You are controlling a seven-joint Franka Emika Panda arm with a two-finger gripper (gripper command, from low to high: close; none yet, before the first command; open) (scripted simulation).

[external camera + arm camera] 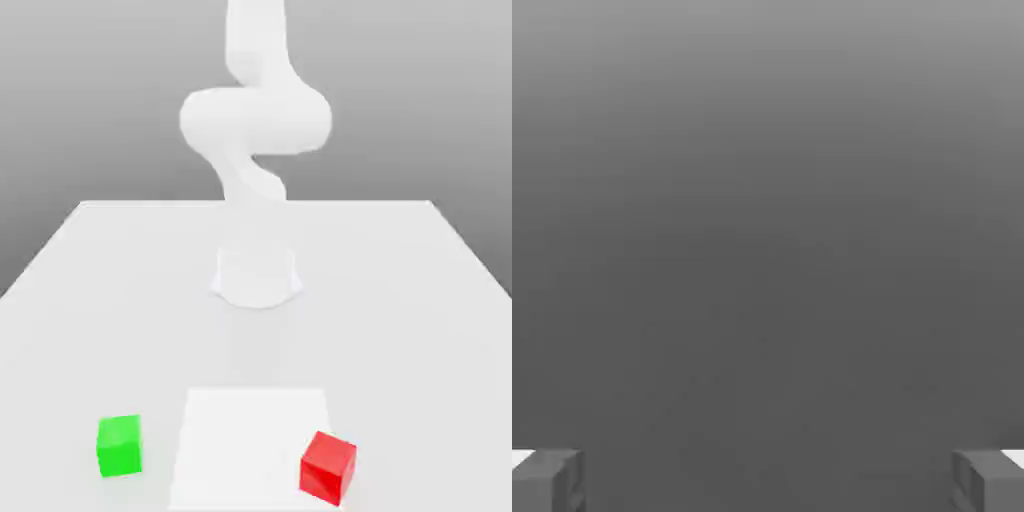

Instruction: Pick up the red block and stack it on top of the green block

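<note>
My bench [90, 300] is a plain white slab that takes up the lower half of the exterior view. The white Franka arm [255, 120] rises from its round base [256, 278] near the far middle of the bench and folds back over itself up high.

In the hand view I see my end effector [768, 482] with its two grey fingertips [547, 480] spread as wide apart as they go, one at each edge of the picture, and nothing between them but flat grey surface. It has hold of nothing.

A slightly brighter white square patch [255, 445] lies on the near part of the bench, in front of the base. The green block [119, 445] sits just off that patch on the exterior view's left, square to the bench edge. The red block [328, 466] sits at the patch's corner on the exterior view's right, turned a little on its footing. Both cubes lie well apart from each other and well away from my end effector, out on open bench with nothing standing beside or over them.
</note>
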